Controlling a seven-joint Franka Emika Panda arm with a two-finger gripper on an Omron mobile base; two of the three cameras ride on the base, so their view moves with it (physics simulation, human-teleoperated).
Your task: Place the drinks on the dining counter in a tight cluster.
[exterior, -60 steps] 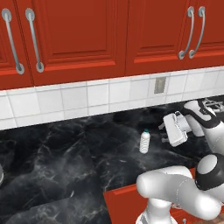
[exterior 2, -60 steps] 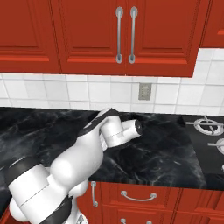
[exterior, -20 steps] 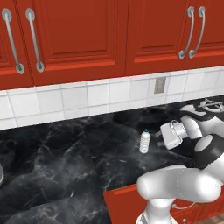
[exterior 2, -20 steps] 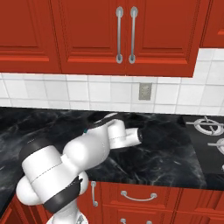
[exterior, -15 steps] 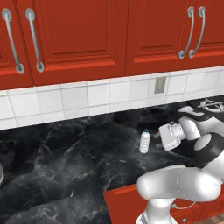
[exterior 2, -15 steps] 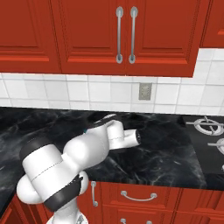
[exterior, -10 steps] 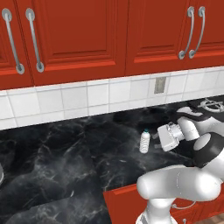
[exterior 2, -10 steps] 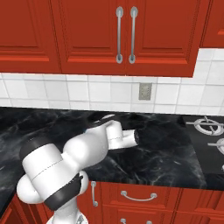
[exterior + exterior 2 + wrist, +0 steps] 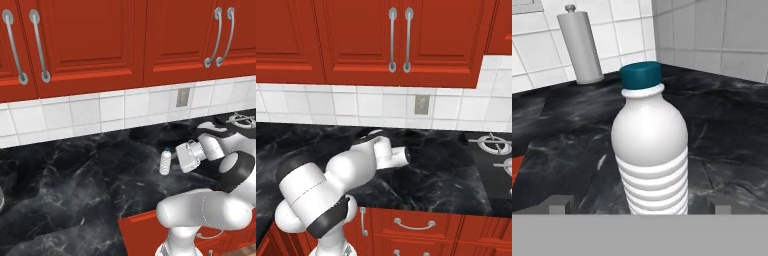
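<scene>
The teal-capped bottle [image 9: 165,162] stood upright at center right of the black marbled worktop [image 9: 75,185], below the tiled wall. The pincer [image 9: 176,161] waited just beside it, wide open and holding nothing; seemingly nothing had been moved yet.

Arm is folded low over the counter edge: big white elbow bulge in front, forearm reaching forward and level, wrist turned so the hand lies roughly horizontal. Left base view has the gripper [image 9: 176,159] pointing left off the wrist, white hand block visible. In the right base view the back of the wrist pointing right, its tip dark, past the elbow. In the hand view both finger tips [image 9: 561,204] sit far apart at the bottom corners, jaws fully spread, nothing clamped.
</scene>
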